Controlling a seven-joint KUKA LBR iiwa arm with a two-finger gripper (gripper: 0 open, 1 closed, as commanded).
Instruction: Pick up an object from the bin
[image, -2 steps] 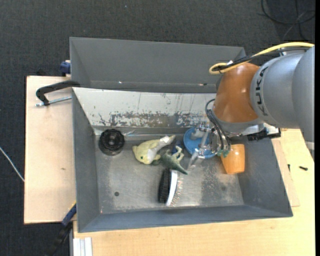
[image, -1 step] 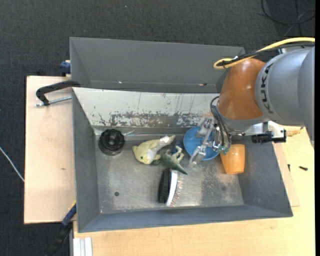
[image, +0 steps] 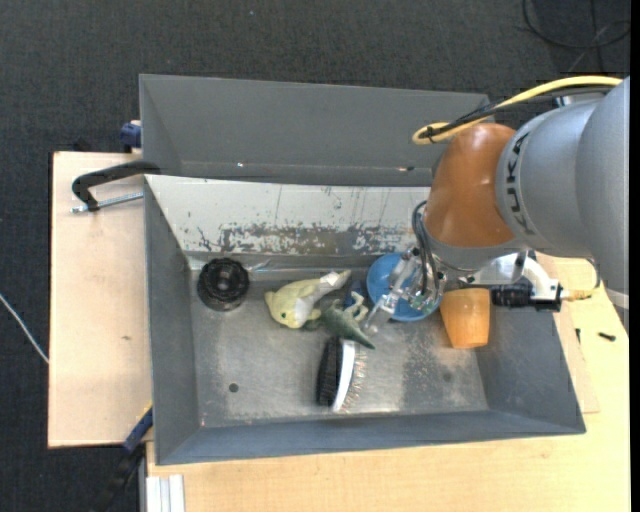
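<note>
The arm (image: 560, 180) comes in from the right and puts the gripper (image: 405, 292) low in the bin (image: 300, 130), over a blue disc (image: 383, 274) that lies near the back wall, right of centre. Whether the gripper is spread or pressed together cannot be told, and nothing can be seen held in it.

An orange cup (image: 466, 318) stands just beside the disc on its right. A green toy (image: 346, 323) lies just to its left, with a yellow toy (image: 294, 301) beyond that. A black brush (image: 338, 372) with white bristles lies nearer the front, and a black cap (image: 222, 282) sits well apart at the left.

The step in hand looks like the approach: the gripper is down among the things, but no grasp is evident. If the disc is the target, the next move probably calls for taking it by its rim, since a flat disc offers little else. The 2 close neighbours, cup and green toy, could be knocked or caught as well.
</note>
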